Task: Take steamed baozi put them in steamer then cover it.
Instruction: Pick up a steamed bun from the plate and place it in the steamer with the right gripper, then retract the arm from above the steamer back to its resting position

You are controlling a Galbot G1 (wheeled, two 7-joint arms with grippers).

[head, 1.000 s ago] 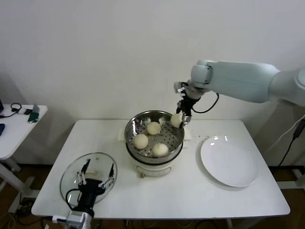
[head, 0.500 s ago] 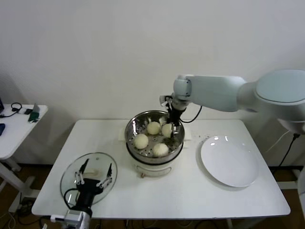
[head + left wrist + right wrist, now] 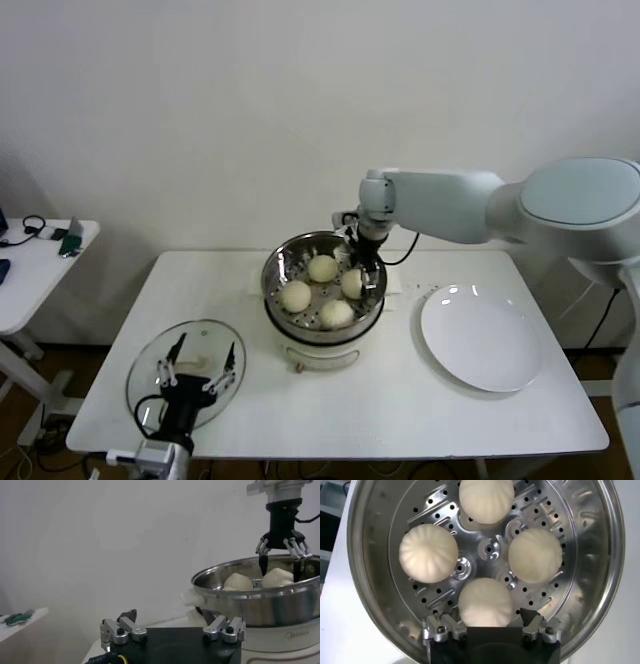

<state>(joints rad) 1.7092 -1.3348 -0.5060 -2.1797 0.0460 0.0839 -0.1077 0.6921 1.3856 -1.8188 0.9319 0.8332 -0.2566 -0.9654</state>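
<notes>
The steamer (image 3: 276,268) stands mid-table on its white base, and several cream baozi lie on its perforated tray (image 3: 487,547). My right gripper (image 3: 362,266) hangs open just over the far-right baozi (image 3: 353,283). In the right wrist view that baozi (image 3: 485,601) rests on the tray between the spread fingers (image 3: 440,627). The glass cover (image 3: 205,337) lies flat at the table's front left. My left gripper (image 3: 198,376) hovers open above it, holding nothing. From the left wrist view, the left gripper (image 3: 172,624) faces the back wall, with the right gripper (image 3: 280,555) over the pot.
A flat white plate (image 3: 482,337) with nothing on it lies right of the steamer. A white side table (image 3: 30,265) with small items stands at far left. A white wall closes the back.
My right gripper carried the baozi from above the steamer's right rim down onto the tray, then opened and let it go. The left arm has not moved.
</notes>
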